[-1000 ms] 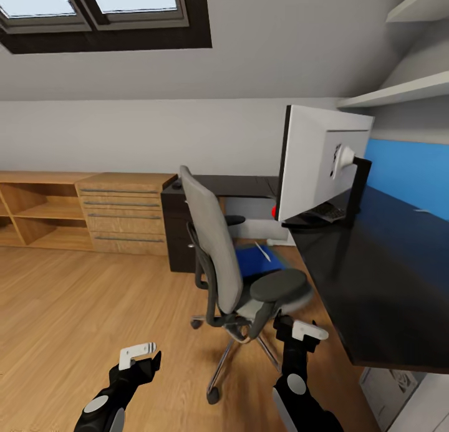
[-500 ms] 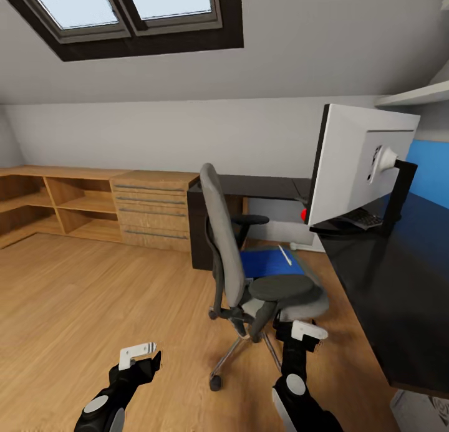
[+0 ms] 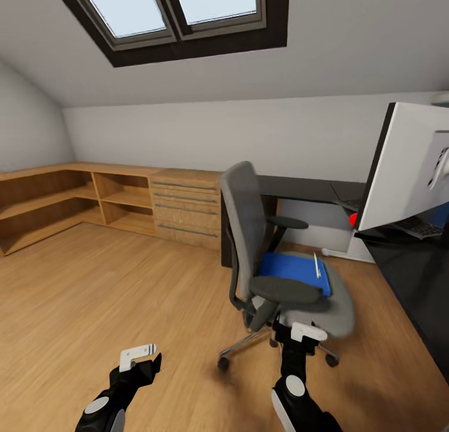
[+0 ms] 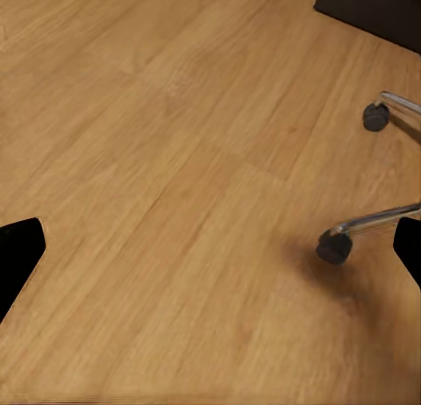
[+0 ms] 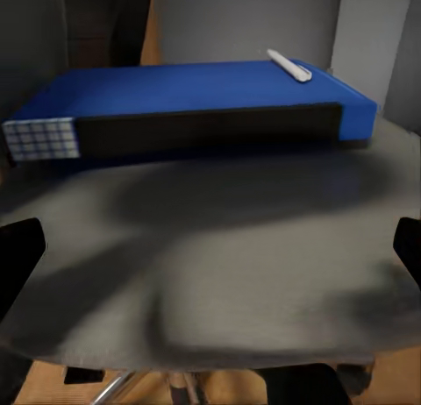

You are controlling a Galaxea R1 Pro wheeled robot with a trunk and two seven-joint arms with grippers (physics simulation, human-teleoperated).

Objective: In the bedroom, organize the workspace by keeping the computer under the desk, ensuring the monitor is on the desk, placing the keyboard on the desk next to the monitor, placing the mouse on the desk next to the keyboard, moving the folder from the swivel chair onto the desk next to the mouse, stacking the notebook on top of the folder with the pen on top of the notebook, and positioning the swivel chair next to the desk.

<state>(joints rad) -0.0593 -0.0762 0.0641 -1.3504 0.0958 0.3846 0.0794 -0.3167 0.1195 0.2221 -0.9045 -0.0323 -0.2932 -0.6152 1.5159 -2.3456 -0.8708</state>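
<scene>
The grey swivel chair stands on the wood floor, just left of the black desk. On its seat lies the blue folder, and the pale pen rests on top of it. The monitor stands on the desk with its white back toward me, and part of the keyboard shows behind it. My right gripper is open, low at the seat's front edge. Over bare floor my left gripper is open. Notebook, mouse and computer are out of view.
A light wooden chest of drawers and open shelves line the far and left walls under a skylight. Chair casters roll near my left gripper. Wide wood floor lies to the left.
The camera has swung left, so chair, desk and monitor slid right in the picture and more shelving shows. Both arms keep their pose.
</scene>
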